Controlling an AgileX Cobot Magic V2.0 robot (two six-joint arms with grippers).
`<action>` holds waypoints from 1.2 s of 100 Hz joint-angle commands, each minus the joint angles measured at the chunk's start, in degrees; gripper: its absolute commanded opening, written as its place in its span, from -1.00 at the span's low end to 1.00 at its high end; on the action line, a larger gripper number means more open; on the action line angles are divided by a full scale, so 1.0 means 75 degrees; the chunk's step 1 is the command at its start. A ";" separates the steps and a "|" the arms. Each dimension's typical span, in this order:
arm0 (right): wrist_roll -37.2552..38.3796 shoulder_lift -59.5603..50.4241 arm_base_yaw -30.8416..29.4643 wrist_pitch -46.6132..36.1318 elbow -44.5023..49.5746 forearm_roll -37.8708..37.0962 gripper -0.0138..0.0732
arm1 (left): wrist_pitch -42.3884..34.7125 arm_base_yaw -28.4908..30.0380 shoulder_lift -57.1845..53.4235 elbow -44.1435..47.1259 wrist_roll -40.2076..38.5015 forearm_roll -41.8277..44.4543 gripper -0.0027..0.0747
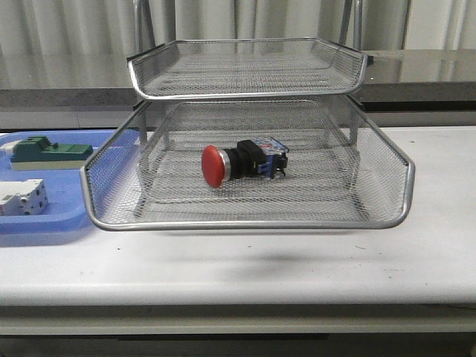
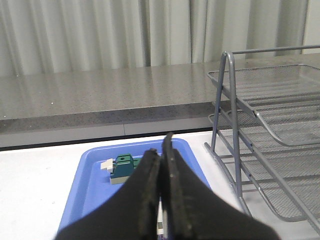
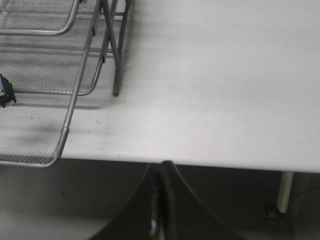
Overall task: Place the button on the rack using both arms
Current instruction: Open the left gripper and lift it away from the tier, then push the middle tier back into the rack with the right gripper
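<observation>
Looking done: button (image 1: 242, 163) lies in rack (image 1: 245, 222); left claw (image 2: 161, 165) and right claw (image 3: 161, 200) closed, empty; retreat next.

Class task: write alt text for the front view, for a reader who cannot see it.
A red-capped button lies on its side in a tier of a silver wire rack on a white table. A blue tray at left holds two components.

The rack's (image 1: 245, 149) uprights ran off the front view's top edge; the blue tray (image 1: 44, 223) was cut by the left edge; the right wrist view showed only the button's (image 3: 5, 92) black end.
</observation>
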 commanded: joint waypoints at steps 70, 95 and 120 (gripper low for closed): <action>-0.6234 0.3115 0.1174 -0.1997 -0.0250 0.4685 -0.84 | -0.0601 -0.0001 0.0053 -0.0218 -0.0057 -0.0056 -0.98; -0.8033 0.4525 0.2411 -0.2119 -0.0250 0.4677 -0.84 | -0.0601 -0.0001 0.0053 -0.0218 -0.0057 -0.0056 -0.98; -0.8568 0.5373 0.3213 -0.2163 -0.0257 0.4640 -0.84 | -0.0601 -0.0001 0.0053 -0.0218 -0.0057 -0.0056 -0.98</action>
